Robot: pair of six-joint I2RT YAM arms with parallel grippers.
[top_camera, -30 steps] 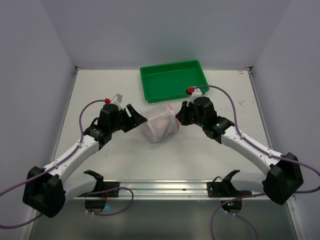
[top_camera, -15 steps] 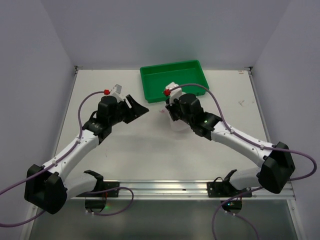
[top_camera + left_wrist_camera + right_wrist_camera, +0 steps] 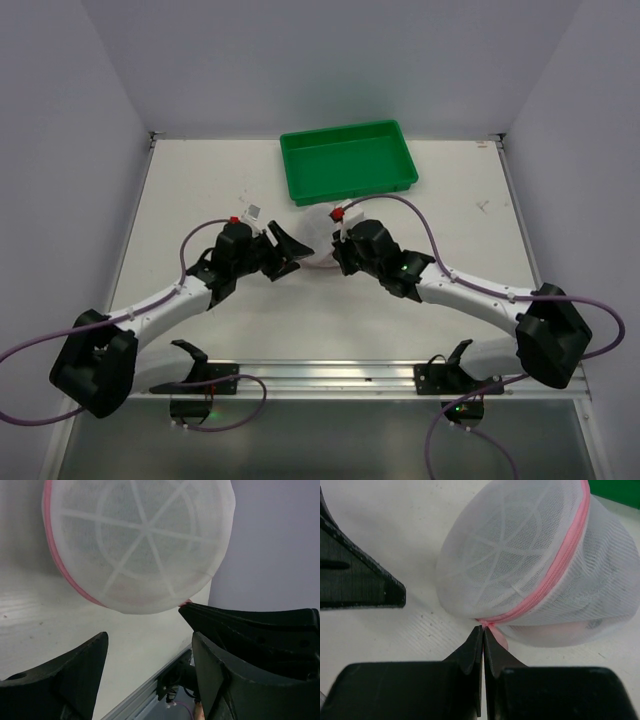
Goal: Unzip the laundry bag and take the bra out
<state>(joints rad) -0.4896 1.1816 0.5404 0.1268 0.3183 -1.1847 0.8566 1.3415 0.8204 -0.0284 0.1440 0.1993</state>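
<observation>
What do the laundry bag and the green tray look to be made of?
The laundry bag: fine white fabric mesh, semi-sheer, judging by its visible weave and the pinkish contents showing through; stiffer white ribs radiate across its disc, and a pink zipper runs round the edge. The green tray: probably moulded plastic, smooth and slightly glossy, uniform in colour.

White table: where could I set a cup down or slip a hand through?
Bare on the white table: far left corner beside the green plastic tray, right side past it, and the strip before the metal rail. Crowded: the middle, where left pincer and right pincer flank the round white mesh laundry bag.
</observation>
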